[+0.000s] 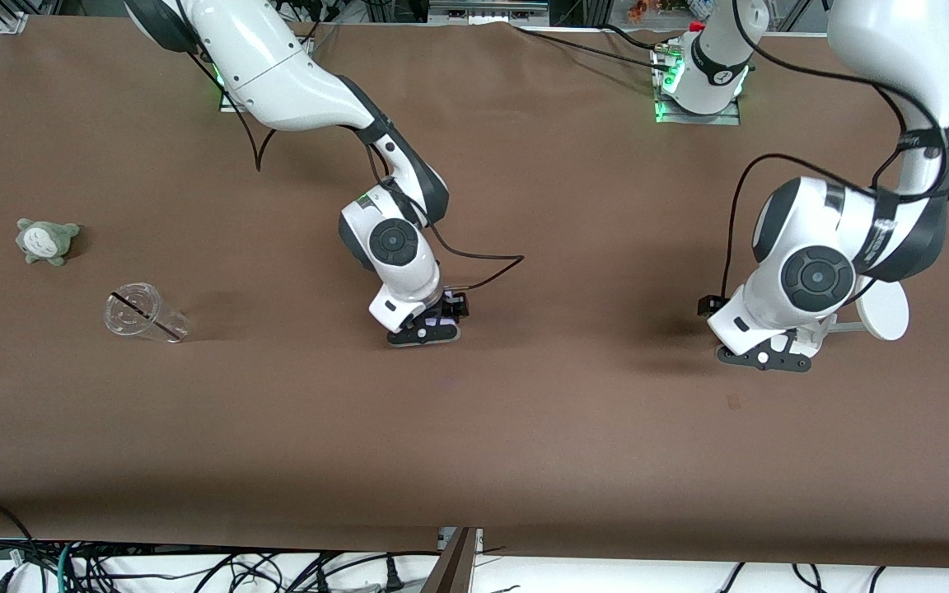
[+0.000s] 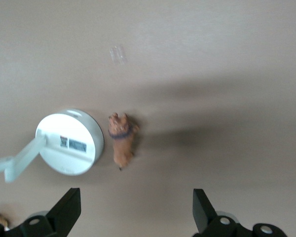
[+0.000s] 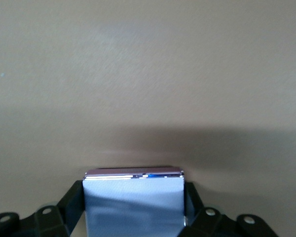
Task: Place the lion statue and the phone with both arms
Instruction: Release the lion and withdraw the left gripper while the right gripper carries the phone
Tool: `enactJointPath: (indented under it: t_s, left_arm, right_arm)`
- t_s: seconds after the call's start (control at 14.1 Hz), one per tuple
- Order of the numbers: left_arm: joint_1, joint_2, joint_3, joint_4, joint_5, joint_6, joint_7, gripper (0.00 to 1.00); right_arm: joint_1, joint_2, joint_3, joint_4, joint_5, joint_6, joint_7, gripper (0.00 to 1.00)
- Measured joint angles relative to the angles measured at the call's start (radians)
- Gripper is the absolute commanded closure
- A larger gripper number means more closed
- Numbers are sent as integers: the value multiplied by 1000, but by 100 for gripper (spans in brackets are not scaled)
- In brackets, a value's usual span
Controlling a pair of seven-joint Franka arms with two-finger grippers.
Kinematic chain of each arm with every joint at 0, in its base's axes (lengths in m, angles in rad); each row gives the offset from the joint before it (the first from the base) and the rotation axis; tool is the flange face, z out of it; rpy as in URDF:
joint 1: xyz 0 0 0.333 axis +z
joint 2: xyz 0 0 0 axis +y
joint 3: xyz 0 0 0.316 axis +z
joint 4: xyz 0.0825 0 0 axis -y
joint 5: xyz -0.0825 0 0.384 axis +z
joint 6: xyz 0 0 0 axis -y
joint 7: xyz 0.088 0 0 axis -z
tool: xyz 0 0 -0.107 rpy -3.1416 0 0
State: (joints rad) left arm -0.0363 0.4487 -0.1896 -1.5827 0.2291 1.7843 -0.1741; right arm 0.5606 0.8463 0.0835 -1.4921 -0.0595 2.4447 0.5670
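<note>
My right gripper (image 1: 425, 328), low over the table (image 1: 524, 428) toward its middle, has its fingers closed on the phone's (image 3: 133, 197) sides. My left gripper (image 2: 135, 210) hangs wide open and empty above the lion statue (image 2: 122, 139), which lies just beside the white stand (image 2: 71, 143). Step in hand, I judge: phone gripped, lion ungrasped. Next: lower and close around it.

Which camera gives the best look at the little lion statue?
The left wrist view: the lion statue lies in full sight on the table beside the white stand. In the front view the left arm hides it. The right wrist view shows no lion.
</note>
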Motion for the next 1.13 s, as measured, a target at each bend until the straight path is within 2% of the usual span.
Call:
enactJointPath:
  t_s: [0.21, 0.35, 0.64, 0.92, 1.13]
  left_arm:
    - [1, -26, -5, 133, -64, -145, 1, 0]
    - [1, -68, -6, 184, -71, -194, 1, 0]
    - [24, -154, -2, 200, -71, -213, 1, 0]
    - [45, -166, 13, 224, -76, -214, 0, 0]
    - [42, -201, 47, 193, -200, -204, 13, 0]
  right_arm:
    - [-40, -12, -3, 14, 0, -56, -54, 53]
    - [-71, -36, -5, 16, 0, -108, -93, 53]
    - [-177, -81, -7, 15, 2, -218, -228, 53]
    - [-266, -119, -7, -17, 6, -255, -359, 53]
    - [-324, -134, -7, -45, 6, -282, -439, 52]
